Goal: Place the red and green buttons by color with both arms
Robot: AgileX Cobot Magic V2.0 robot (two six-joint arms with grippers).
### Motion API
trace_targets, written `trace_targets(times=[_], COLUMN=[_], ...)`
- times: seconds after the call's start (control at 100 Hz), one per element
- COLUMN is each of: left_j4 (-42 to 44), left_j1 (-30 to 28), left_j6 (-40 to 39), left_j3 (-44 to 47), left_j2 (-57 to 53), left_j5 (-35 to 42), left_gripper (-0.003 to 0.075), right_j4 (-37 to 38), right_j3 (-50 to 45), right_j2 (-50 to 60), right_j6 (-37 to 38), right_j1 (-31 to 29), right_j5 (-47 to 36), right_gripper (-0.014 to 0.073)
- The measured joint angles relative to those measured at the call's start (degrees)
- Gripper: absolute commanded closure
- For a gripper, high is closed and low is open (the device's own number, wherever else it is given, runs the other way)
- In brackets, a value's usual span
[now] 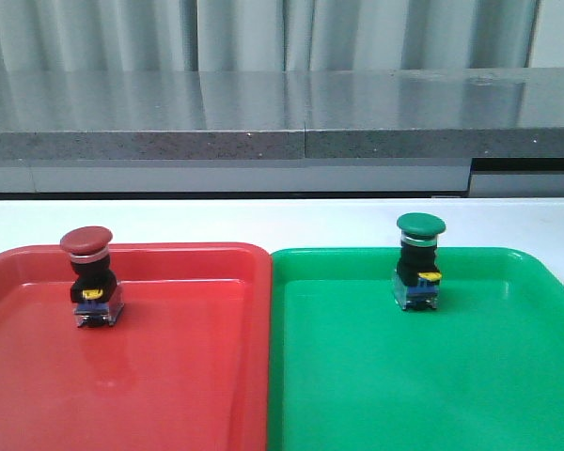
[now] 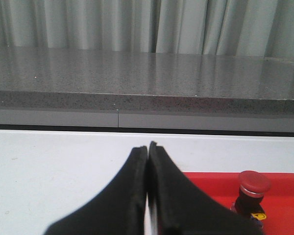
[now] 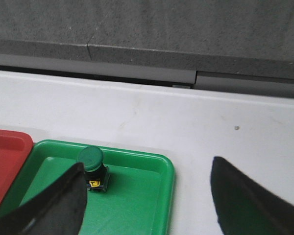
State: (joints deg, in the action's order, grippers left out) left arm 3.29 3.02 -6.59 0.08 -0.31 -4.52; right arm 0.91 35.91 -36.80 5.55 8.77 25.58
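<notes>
Red on red: your red button [image 1: 91, 278] stands upright inside the red tray [image 1: 169, 376], near the tray's far wall and toward its left side. It has a dark red cap on top, a black body, a small yellow tab and a bluish see-through base that sits flat on the tray floor.

Right beside the red tray, touching it along one long edge, is the green tray [image 1: 404, 376]. Your green button [image 1: 418, 263] stands upright in it, also near the far wall, so the two buttons are well apart, each on its own colour.

Both trays rest on a white table [image 1: 263, 221]. Past the table you see a grey speckled counter [image 1: 263, 122] and pale curtains [image 1: 263, 33].

Your left gripper [image 2: 148, 147] has its two black fingers pressed together with nothing between them. It hangs over the white table, just beside the red tray, and the red button shows off to one side of it.

Your right gripper [image 3: 147, 188] has its fingers spread wide and holds nothing. One finger [image 3: 54, 205] is over the green tray, close to the green button; the other is over the white table just beside that tray.
</notes>
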Motion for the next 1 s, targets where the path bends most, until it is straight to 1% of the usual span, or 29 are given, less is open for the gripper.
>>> trace_targets(times=[0.09,0.14,0.19,0.26,0.45,0.51,0.55,1.0], left_j4=[0.0,0.0,0.0,0.0,0.0,0.0,0.0,0.0], left_j1=[0.0,0.0,0.0,0.0,0.0,0.0,0.0,0.0], left_j6=[0.0,0.0,0.0,0.0,0.0,0.0,0.0,0.0], left_j3=[0.0,0.0,0.0,0.0,0.0,0.0,0.0,0.0], left_j2=[0.0,0.0,0.0,0.0,0.0,0.0,0.0,0.0], left_j5=[0.0,0.0,0.0,0.0,0.0,0.0,0.0,0.0], left_gripper=[0.0739,0.0739,0.0739,0.0740,0.0739,0.0739,0.0739,0.0739], right_j4=[0.1,0.1,0.1,0.1,0.1,0.1,0.1,0.1], right_j3=[-2.3,-3.4,-4.1,-4.4,-4.5,-4.5,-4.5,-4.5], right_j2=[4.9,6.9,8.5,10.0,10.7,10.7,10.7,10.7], right_j6=[0.0,0.0,0.0,0.0,0.0,0.0,0.0,0.0], right_j1=[-0.6,-0.6,-0.6,-0.6,-0.6,-0.6,-0.6,-0.6], right_j5=[0.0,0.0,0.0,0.3,1.2,1.3,1.4,1.9], right_gripper=[0.0081,0.0115,0.0167,0.0273,0.0626,0.0710,0.0699,0.0704])
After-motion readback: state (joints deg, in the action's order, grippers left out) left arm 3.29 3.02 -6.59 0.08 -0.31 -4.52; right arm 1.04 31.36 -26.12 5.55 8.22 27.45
